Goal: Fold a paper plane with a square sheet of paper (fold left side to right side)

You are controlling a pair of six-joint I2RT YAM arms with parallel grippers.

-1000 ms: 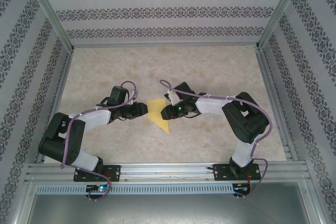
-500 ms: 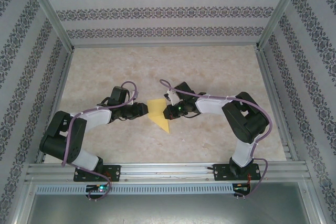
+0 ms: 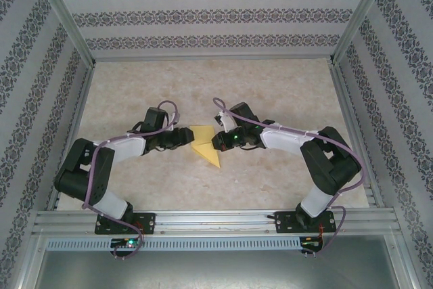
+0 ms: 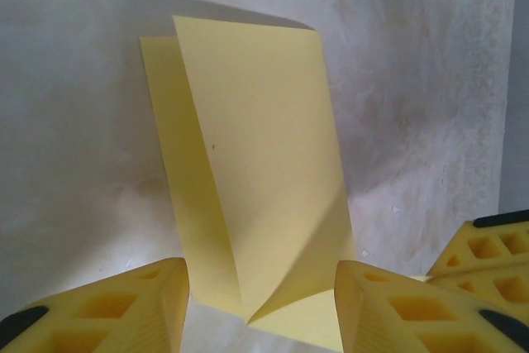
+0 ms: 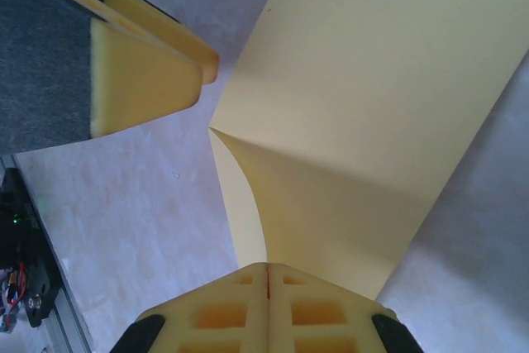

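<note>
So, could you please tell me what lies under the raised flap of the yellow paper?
The square sheet of paper shows its own lower layer along one edge, on the table; the rest beneath is covered.

**Right gripper (image 5: 267, 272) clamped onto the paper (image 3: 205, 148)**

I closed my right fingers from half apart until they pinched the sheet's edge, and my right elbow (image 3: 335, 160) swung outward. My left gripper (image 4: 260, 295) spread wider and crept away from my base. The paper slid slightly farther up the table (image 3: 135, 93).

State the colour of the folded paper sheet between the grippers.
The paper sheet is plain yellow, unpatterned; the left wrist view shows it best.
</note>
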